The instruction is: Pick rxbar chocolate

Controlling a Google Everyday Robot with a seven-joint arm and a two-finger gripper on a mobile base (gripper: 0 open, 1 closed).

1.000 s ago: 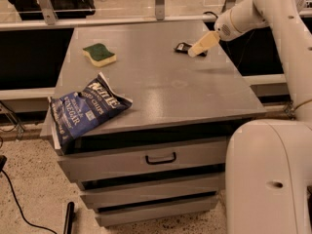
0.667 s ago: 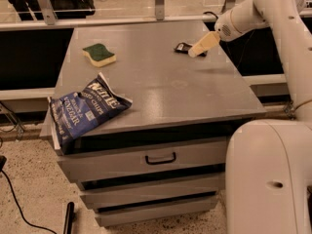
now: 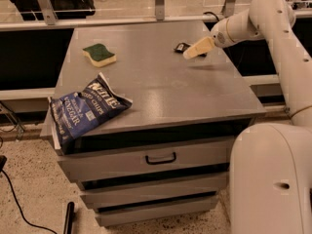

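Cream tapered tool point(image 3: 191, 53) at flat dark rxbar chocolate point(image 3: 181, 47); matte grey tabletop point(image 3: 161, 84).

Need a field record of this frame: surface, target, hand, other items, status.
surface: grey cabinet top, drawers below
target: rxbar chocolate, far right of the top, partly hidden by the hand
hand: hand low over the bar's right end; contact cannot be told
other items: sponge at far left; blue chip bag at front left corner, overhanging the edge
status: bar appears to lie on the top, not yet lifted
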